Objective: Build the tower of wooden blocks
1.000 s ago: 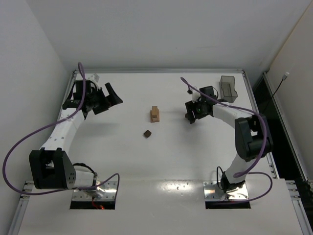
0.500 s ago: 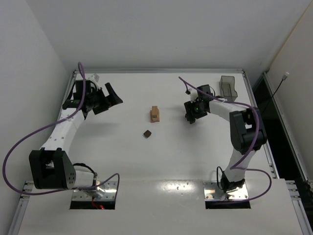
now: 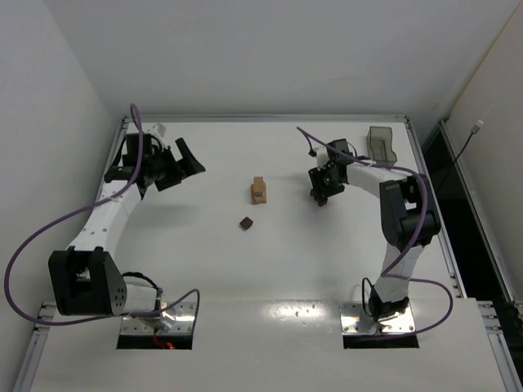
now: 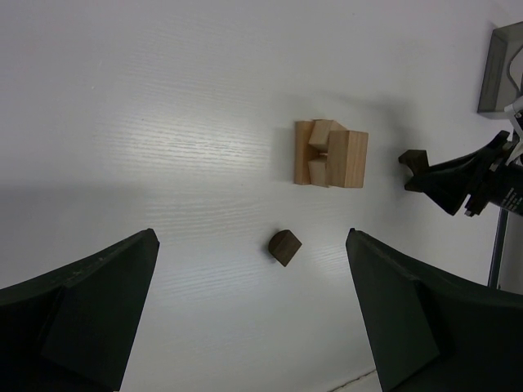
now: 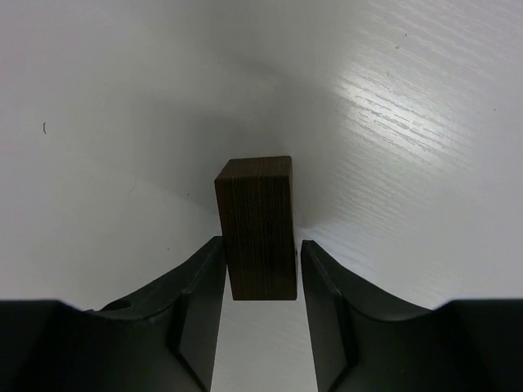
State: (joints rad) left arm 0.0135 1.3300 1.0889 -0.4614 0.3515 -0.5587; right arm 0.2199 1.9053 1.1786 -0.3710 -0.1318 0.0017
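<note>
The wood block tower [image 3: 259, 191] stands mid-table as a small cluster of light tan blocks [image 4: 330, 153]. A small dark brown rounded block [image 3: 245, 222] lies alone just in front of it [image 4: 284, 247]. My right gripper [image 3: 321, 196] is down at the table to the tower's right. Its jaws [image 5: 261, 243] straddle a dark brown rectangular block [image 5: 257, 224]. The left finger touches the block and a thin gap shows at the right finger. My left gripper [image 3: 176, 170] hangs wide open and empty at the far left [image 4: 252, 237].
A translucent grey plastic container [image 3: 381, 144] [image 4: 502, 69] sits at the back right corner, behind the right gripper. Purple cables loop off both arms. The table's raised rim runs along the back and sides.
The right gripper's jaws have narrowed around the dark rectangular block, and the right arm's elbow has swung left and back. The left arm has not moved.
</note>
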